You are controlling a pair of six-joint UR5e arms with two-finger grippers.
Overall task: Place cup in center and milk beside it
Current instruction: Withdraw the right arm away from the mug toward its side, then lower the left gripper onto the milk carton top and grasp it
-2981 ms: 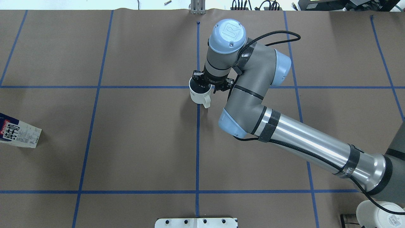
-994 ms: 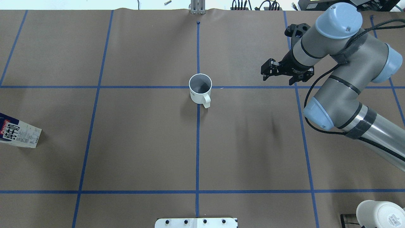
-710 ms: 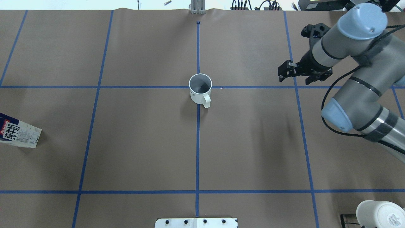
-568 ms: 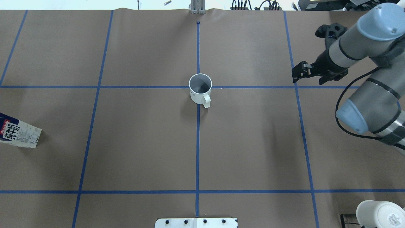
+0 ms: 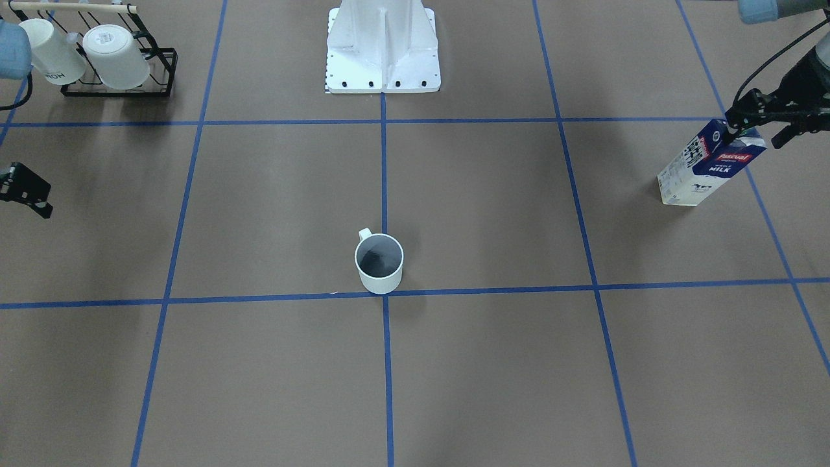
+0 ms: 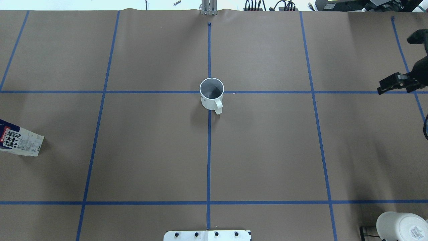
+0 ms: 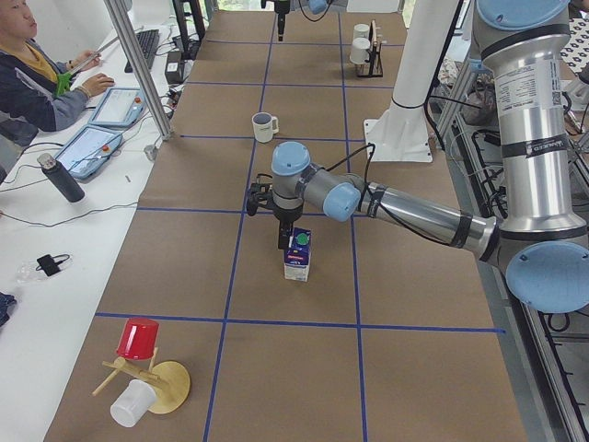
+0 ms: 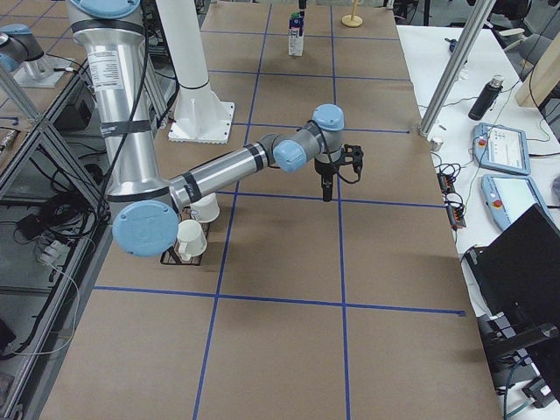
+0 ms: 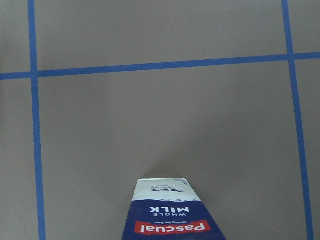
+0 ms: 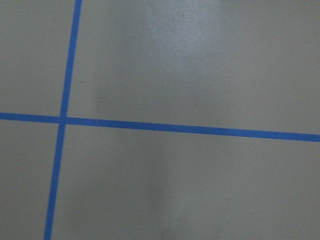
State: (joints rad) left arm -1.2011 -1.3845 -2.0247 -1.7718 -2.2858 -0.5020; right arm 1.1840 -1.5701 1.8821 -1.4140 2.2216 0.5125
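Note:
The white cup stands upright on the centre cross of the blue lines, and shows in the front view with nothing touching it. The milk carton stands far out on my left side, cut by the overhead view's left edge. My left gripper is open, with a finger on each side of the carton's top. The left wrist view shows the carton just below the camera. My right gripper is open and empty, far to the right of the cup.
A black rack with white mugs stands near my right side, by the table's near edge. The white robot base is at the near middle. A red cup on a wooden stand sits at the left end.
My right gripper let go of the cup at the centre and drew back to the right, nearly out of the overhead view. The cup and the carton have not moved.

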